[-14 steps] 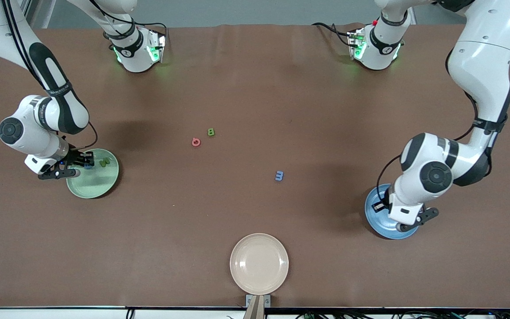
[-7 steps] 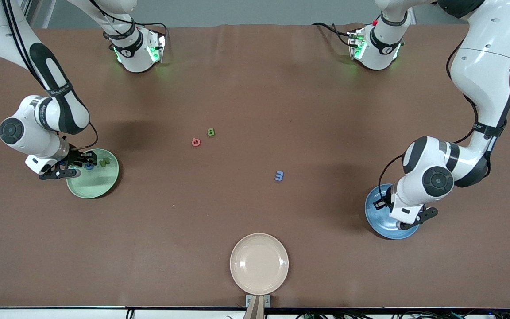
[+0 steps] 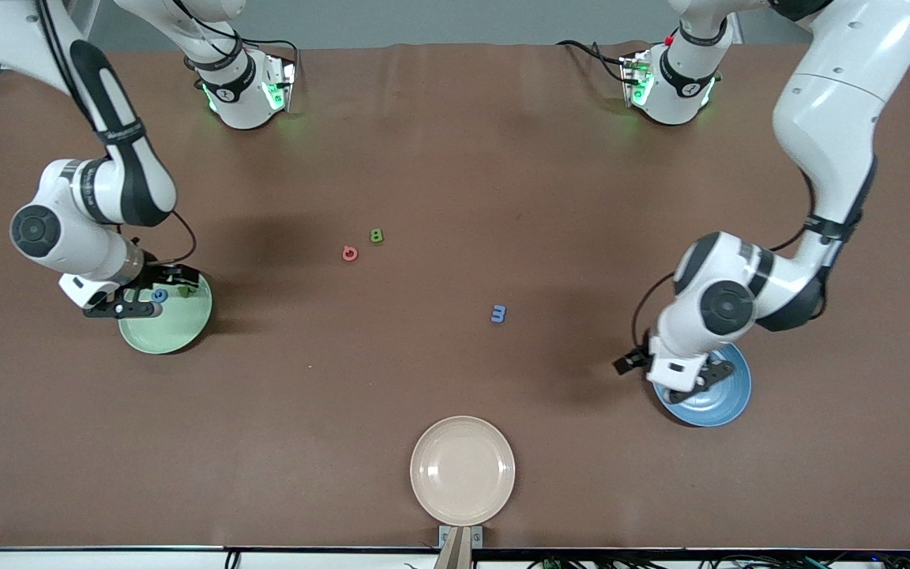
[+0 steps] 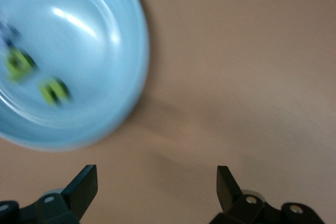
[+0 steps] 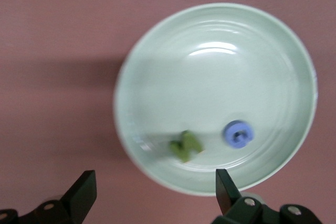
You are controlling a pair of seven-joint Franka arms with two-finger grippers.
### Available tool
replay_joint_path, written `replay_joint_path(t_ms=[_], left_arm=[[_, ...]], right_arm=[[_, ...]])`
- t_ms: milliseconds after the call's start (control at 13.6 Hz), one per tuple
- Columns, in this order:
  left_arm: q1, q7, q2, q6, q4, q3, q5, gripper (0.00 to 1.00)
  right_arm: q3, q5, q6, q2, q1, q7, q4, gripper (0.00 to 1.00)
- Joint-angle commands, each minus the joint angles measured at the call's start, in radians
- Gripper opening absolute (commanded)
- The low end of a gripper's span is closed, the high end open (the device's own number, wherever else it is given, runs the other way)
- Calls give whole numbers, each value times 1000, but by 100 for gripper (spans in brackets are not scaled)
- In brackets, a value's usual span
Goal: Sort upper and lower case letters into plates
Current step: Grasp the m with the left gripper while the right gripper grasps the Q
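The right gripper hung wide open and empty over the pale mint green round plate, which held a blue round letter and a green letter. The left gripper, likewise spread and empty, hovered over the medium blue round plate's edge.

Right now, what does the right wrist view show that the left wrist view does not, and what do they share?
Only the right wrist view shows the mint green plate holding a blue letter and a green letter.

Only the left wrist view shows the blue plate, with two green letters blurred in it.

Both show brown table and that arm's own tool, the right tool and the left tool, open and empty.
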Motion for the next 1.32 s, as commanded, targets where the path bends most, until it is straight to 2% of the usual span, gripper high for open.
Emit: replay_joint_path(t_ms=[0, 73, 294, 441, 588, 882, 1102, 1249], left_arm=[[-111, -170, -9, -1, -5, 8, 15, 100], [-143, -206, -2, 2, -3, 10, 3, 100], [-211, -451, 23, 48, -5, 11, 9, 100], [-237, -590, 40, 56, -5, 11, 17, 100], [-277, -684, 60, 85, -5, 16, 13, 100], [-313, -838, 113, 151, 11, 19, 13, 100], [-398, -896, 124, 157, 26, 102, 10, 100], [-427, -939, 144, 159, 57, 119, 10, 100]], right_arm=[[-4, 79, -50, -51, 118, 167, -26, 100], [-7, 125, -53, -55, 173, 239, -28, 100], [-5, 136, -28, -45, 336, 515, -26, 100], [-7, 136, 37, -33, 431, 688, -28, 100], [-7, 138, 132, 25, 499, 836, -29, 100], [-7, 136, 206, 100, 556, 942, -29, 99], [-7, 138, 215, 126, 570, 973, -31, 93], [-7, 138, 213, 131, 574, 975, -40, 85]])
